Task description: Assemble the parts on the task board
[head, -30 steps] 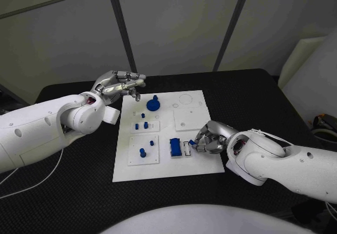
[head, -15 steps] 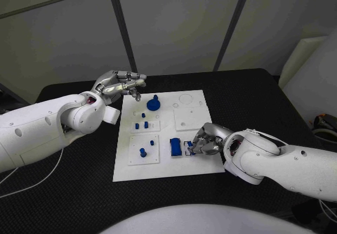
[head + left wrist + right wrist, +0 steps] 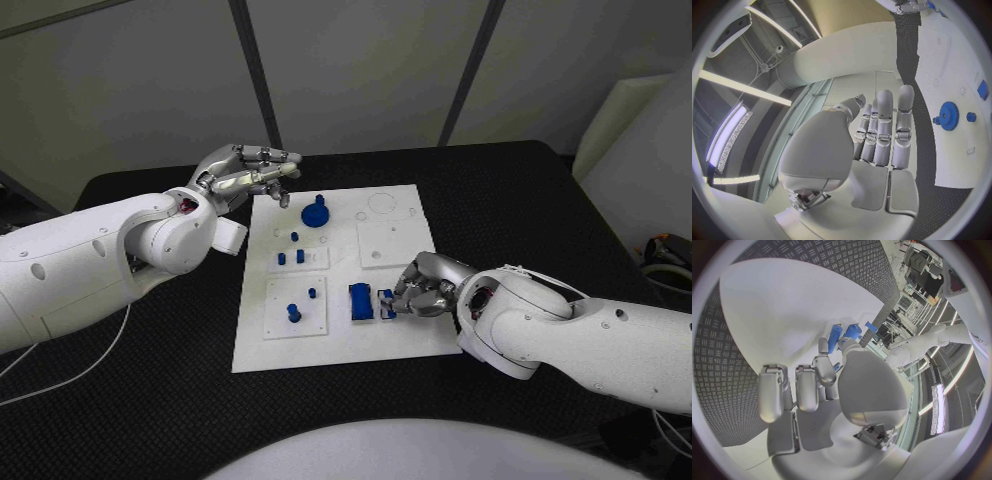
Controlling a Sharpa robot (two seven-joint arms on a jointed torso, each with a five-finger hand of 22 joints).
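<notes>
At the lower middle of the frame a small blue part [image 3: 388, 296] is being pinched by the right hand [image 3: 423, 285] over the white board [image 3: 397, 340] beside the blue block [image 3: 359, 301], a seating step seemingly needing careful alignment, while the left hand [image 3: 245, 172] hovers empty, fingers loosely apart, at upper left.

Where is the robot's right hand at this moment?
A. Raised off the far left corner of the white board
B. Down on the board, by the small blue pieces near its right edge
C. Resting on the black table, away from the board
B: in the head view the right hand is down on the task board, its fingers at a small blue part beside the larger blue block.
</notes>
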